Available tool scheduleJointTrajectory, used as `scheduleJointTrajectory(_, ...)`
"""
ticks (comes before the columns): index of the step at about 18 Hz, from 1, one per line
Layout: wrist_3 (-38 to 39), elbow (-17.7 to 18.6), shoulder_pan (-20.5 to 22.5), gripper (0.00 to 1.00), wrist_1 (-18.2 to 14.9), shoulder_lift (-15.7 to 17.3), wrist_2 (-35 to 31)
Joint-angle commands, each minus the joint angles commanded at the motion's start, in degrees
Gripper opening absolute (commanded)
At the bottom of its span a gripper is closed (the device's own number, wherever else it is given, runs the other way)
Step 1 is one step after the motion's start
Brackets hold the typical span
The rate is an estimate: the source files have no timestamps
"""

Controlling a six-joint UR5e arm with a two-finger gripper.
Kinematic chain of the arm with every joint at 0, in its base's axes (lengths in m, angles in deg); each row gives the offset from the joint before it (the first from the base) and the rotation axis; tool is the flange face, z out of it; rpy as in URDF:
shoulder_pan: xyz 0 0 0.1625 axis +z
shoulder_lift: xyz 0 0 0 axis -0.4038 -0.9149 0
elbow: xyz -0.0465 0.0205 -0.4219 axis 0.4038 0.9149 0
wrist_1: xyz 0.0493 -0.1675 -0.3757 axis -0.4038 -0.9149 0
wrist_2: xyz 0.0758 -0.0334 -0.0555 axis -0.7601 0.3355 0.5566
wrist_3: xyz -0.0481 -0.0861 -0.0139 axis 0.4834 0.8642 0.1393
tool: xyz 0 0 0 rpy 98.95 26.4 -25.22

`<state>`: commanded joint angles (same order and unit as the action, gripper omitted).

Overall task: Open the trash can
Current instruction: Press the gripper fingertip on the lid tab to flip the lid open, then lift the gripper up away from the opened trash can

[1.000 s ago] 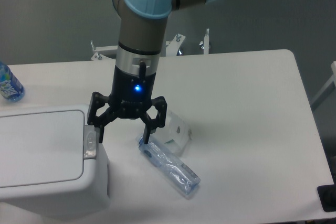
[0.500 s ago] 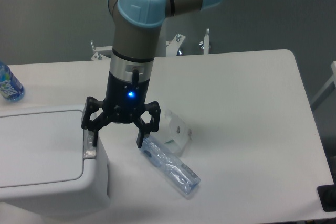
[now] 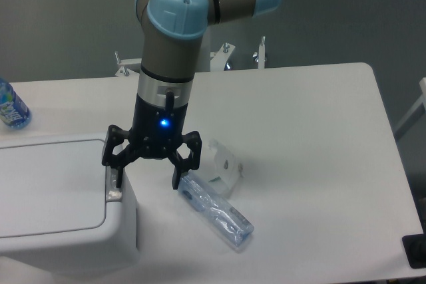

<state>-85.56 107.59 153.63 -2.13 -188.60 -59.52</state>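
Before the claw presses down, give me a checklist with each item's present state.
1. Lid of the trash can shut, so opening is not yet done: ok.
2. Claw open, fingers spread: ok.
3. One finger over the grey latch button: ok.
4. Finger touching the button: cannot tell.
5. Other finger clear of the plastic bottle lying on the table: ok, it is well above it.

The large boxy white plastic trash can at lower left is looking smooth and matt. The black end effector is showing matt plastic; the white bench is appearing smooth.
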Motion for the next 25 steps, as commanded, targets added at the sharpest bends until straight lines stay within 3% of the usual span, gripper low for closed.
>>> scheduleJointTrajectory(14, 0.0, -0.3, 0.0, 1.00, 0.1, -0.4, 0.0)
scheduleJointTrajectory(17, -0.6, -3.8, 0.1, 1.00, 0.0, -0.2, -0.3)
scheduleJointTrajectory(20, -0.9, -7.5, 3.1, 1.00, -0.1, 0.3, -1.1)
scheduleJointTrajectory(25, -10.3, -7.3, 8.6, 1.00, -1.6, 3.1, -6.4)
